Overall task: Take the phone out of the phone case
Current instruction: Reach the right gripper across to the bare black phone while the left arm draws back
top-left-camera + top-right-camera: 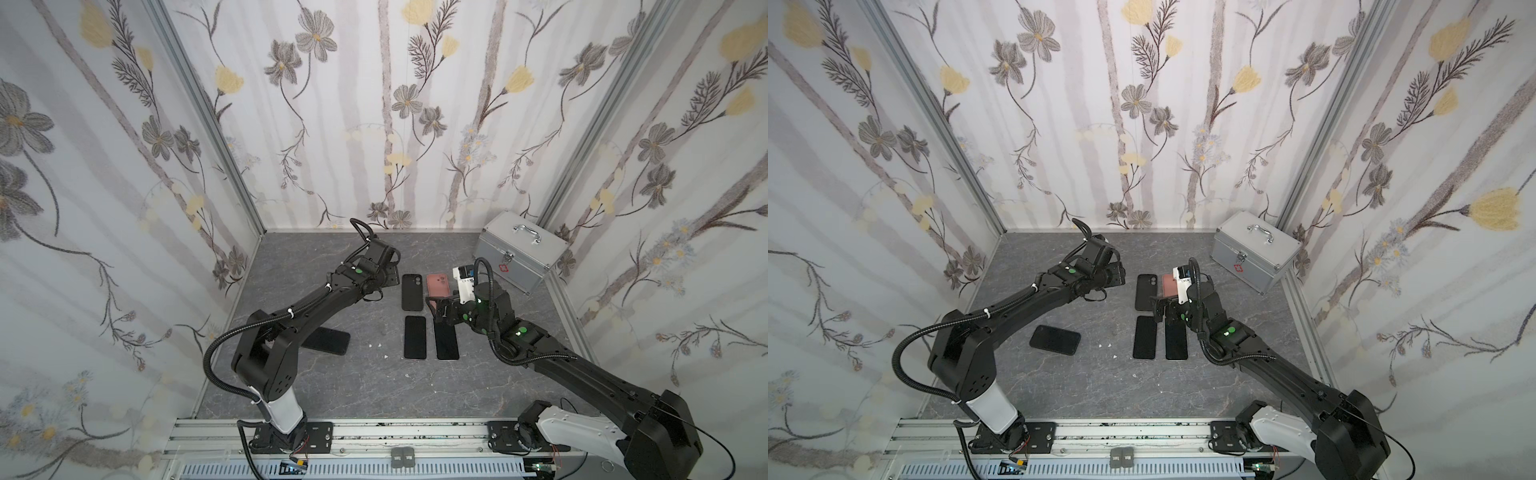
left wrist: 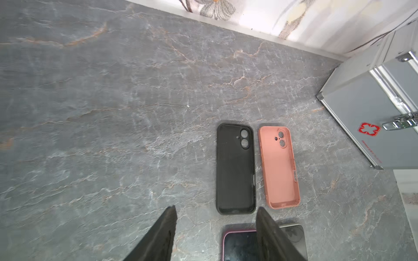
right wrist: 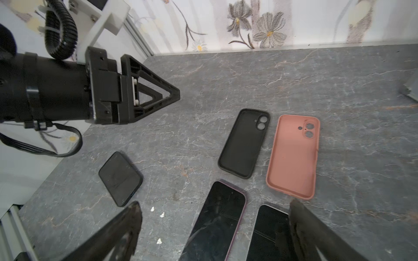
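The cased phone [image 1: 1054,339] is lying on the table [image 1: 332,395], apart from the left gripper [image 2: 216,208] and right gripper [image 3: 214,202], both being held spread and empty. Two bare phones [image 1: 415,336], a black case [image 1: 412,292] and a pink case [image 1: 436,284] are lying mid-table. A red cross [image 2: 369,129] is being displayed on the silver box [image 1: 519,257], its lettering unreadable.

My fingers [image 2: 158,235]: matt black plastic with a rough face. The table [image 2: 113,101]: dull grey stone look, veined. The black case [image 2: 235,169] and pink case [image 2: 279,169]: matt, soft-looking, scuffed. Two bare phones [image 3: 217,217]: glossy glass, smudged. Far right, the box [image 1: 519,259]: brushed metal, with a polished handle [image 1: 527,231].
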